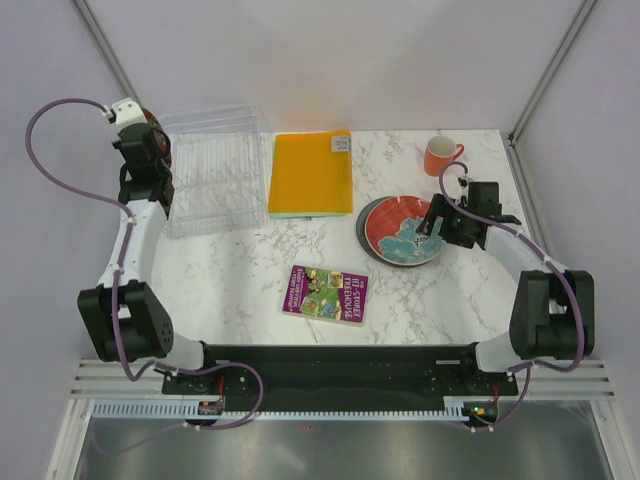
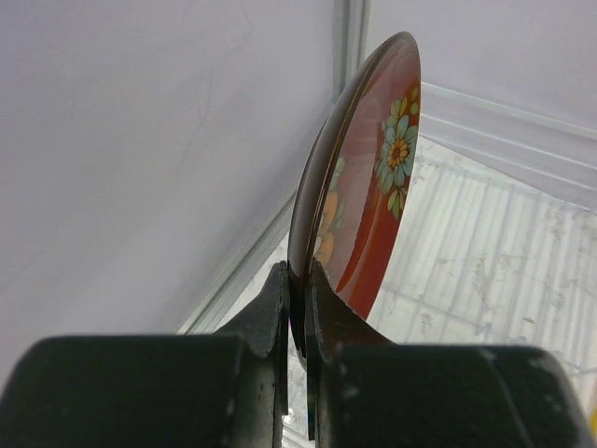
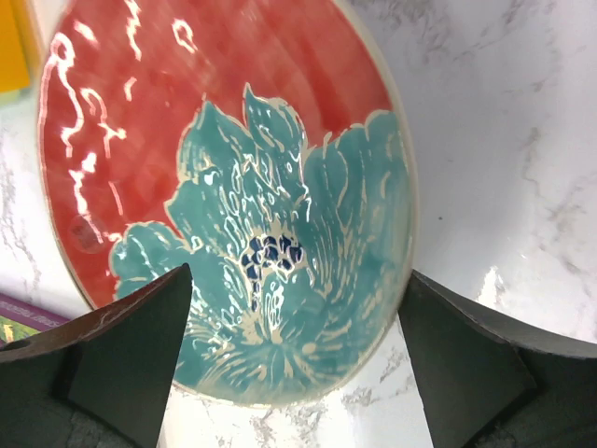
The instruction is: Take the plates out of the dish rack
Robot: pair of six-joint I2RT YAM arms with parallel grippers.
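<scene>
The left gripper (image 2: 298,285) goes first: it is clamped tight on the rim of the small dark red plate (image 2: 373,177), which stands on edge straight out ahead of the fingers, leaning a touch. It's tight on this gripper's left, where the pale wall (image 2: 140,140) runs close alongside. To its right and lower down lies the dish rack (image 2: 485,243), clear plastic with thin wire dividers. The plate's glossy face carries a teal-and-yellow flower, with orange blooms lower down (the back looks plain and dark).

Over to the right gripper (image 3: 294,308): the jaws are spread wide and grasp nothing, one finger on each side of the red plate (image 3: 233,187) with the big teal blossom. That plate lies flat on a larger dark plate, directly beneath the gripper, and whether the fingers touch it can't be told. There's plenty of bare marble on this gripper's right. On its left, a corner of the orange folder (image 3: 11,47) sits ahead and a sliver of the book (image 3: 19,322) sits nearer. From above, the orange mug (image 1: 438,156) stands beyond the gripper, apart from the plate, and the table's right edge runs just beside the arm.
</scene>
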